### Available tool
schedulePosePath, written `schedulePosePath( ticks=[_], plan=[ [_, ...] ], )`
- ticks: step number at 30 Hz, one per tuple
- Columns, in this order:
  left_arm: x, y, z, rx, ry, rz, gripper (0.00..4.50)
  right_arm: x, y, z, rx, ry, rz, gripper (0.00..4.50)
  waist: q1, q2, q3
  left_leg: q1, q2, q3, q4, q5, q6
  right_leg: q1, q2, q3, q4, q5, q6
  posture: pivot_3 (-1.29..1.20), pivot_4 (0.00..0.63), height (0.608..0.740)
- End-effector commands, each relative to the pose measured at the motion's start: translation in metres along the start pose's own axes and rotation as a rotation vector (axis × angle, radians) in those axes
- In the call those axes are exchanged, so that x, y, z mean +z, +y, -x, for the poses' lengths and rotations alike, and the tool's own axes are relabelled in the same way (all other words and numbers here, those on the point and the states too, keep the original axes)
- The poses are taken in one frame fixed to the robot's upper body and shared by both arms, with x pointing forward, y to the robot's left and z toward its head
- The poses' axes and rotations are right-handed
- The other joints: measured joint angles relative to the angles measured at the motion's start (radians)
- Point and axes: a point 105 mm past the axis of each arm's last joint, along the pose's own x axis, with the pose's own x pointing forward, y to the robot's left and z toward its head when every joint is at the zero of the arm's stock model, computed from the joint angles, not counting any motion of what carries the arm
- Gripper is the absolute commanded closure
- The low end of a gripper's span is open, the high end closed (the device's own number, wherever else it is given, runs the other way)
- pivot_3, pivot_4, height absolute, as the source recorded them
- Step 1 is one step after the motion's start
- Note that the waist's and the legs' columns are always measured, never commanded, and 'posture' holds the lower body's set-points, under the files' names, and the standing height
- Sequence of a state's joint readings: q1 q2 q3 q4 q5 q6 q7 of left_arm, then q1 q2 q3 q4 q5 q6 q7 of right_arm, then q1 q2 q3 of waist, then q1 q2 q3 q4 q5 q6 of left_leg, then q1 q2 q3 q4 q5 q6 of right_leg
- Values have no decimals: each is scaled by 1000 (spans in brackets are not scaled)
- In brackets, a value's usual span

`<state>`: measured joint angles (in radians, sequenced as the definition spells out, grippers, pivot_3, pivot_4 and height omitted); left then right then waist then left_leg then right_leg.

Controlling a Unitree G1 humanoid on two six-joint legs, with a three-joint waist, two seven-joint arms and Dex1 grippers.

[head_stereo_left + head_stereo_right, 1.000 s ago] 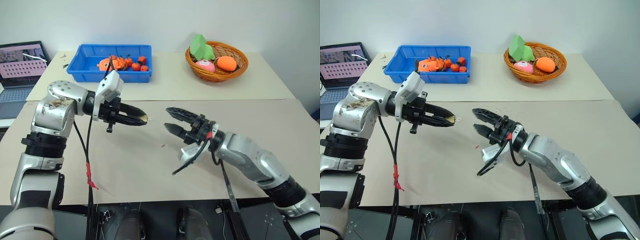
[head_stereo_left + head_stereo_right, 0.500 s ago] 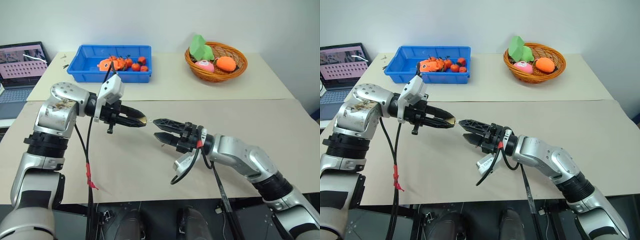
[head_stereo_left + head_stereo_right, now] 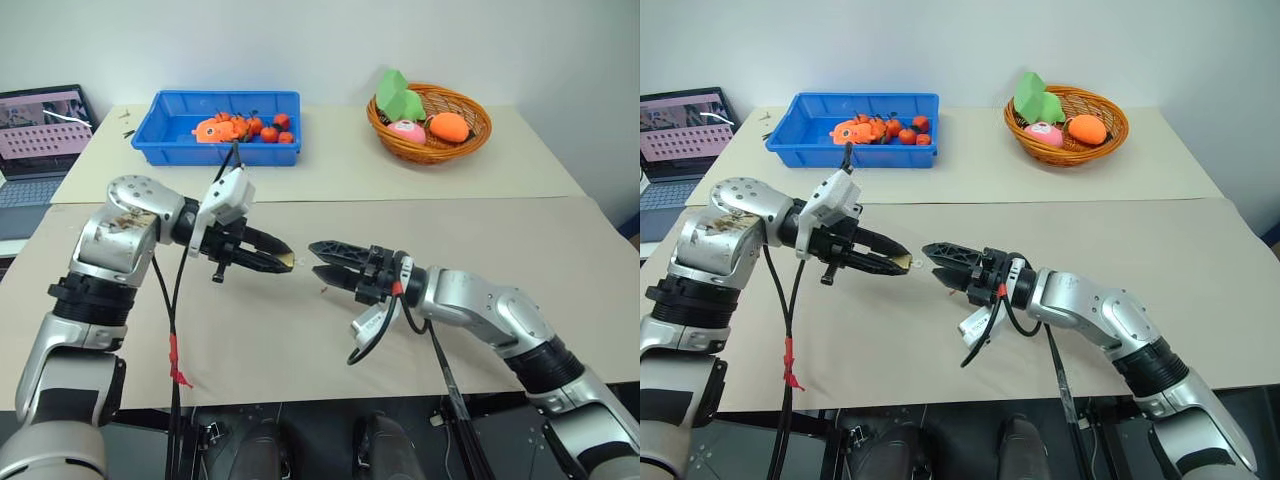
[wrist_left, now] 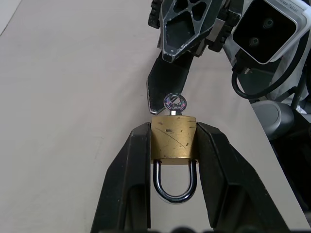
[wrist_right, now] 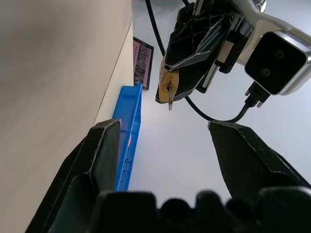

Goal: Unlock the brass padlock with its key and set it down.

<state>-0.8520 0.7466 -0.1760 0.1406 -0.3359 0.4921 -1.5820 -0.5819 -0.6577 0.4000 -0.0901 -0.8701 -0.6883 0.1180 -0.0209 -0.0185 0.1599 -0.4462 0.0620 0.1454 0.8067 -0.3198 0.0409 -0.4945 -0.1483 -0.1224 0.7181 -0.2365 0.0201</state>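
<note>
My left gripper (image 4: 173, 129) is shut on the brass padlock (image 4: 173, 137), clamping its squarish golden body between both fingers. The silvery shackle (image 4: 175, 188) is closed and points back toward the wrist. The key (image 4: 175, 102) sits in the keyhole, its small round head sticking out past the fingertips. My right gripper (image 3: 318, 258) is open and points at the padlock (image 3: 286, 263) from the right. Its fingertips stand just short of the key (image 5: 170, 104) without touching it. Both hands hover above the table's middle.
A blue bin (image 3: 222, 125) of small orange and red items stands at the back left. A wicker basket (image 3: 430, 128) of toy fruit is at the back right, and a laptop (image 3: 40, 130) is at the far left. Cables hang under both wrists.
My right gripper has turned and swung left, so its open fingertips now point level at the key end, much closer. The left gripper keeps its grip on the padlock.
</note>
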Motion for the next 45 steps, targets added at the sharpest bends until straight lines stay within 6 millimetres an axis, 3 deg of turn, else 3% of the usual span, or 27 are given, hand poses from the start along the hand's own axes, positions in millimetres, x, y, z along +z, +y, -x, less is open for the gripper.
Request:
schedulePosePath(
  ticks=[1, 10, 41, 42, 44, 45],
  plan=[
    [11, 1, 2, 7, -11, -62, 3690, 0, -22, -2, -69, -14, 45, 1081, 0, 0, 0, 0, 0, 0, 0, 0, 0, 0, 0, 0, 0, 0, 0, 0, 150, 676],
    [12, 4, 2, 15, -17, -67, 3690, 10, -19, -8, -62, -46, 37, 1081, 0, 0, 0, 0, 0, 0, 0, 0, 0, 0, 0, 0, 0, 0, 0, 0, 150, 676],
    [1, 0, 5, -11, 57, -60, 3690, 6, -15, -9, -25, -60, 70, 1081, 0, 0, 0, 0, -1, 0, 0, 0, 0, 0, 0, 0, 0, 0, 0, 0, 150, 676],
    [1, 0, 5, -9, 55, -61, 3690, 7, -15, -9, -23, -62, 69, 1481, 0, 0, 0, 0, -1, 0, 0, 0, 0, 0, 0, 0, 0, 0, 0, 0, 150, 676],
    [2, 1, 5, -8, 54, -63, 3690, 8, -14, -10, -21, -67, 67, 1721, 0, 0, 0, 0, -1, 0, 0, 0, 0, 0, 0, 0, 0, 0, 0, 0, 150, 676],
    [2, 0, 5, -8, 55, -63, 3690, 9, -14, -11, -21, -69, 66, 2075, 0, 0, 0, 0, -1, 0, 0, 0, 0, 0, 0, 0, 0, 0, 0, 0, 150, 676]
  ],
)
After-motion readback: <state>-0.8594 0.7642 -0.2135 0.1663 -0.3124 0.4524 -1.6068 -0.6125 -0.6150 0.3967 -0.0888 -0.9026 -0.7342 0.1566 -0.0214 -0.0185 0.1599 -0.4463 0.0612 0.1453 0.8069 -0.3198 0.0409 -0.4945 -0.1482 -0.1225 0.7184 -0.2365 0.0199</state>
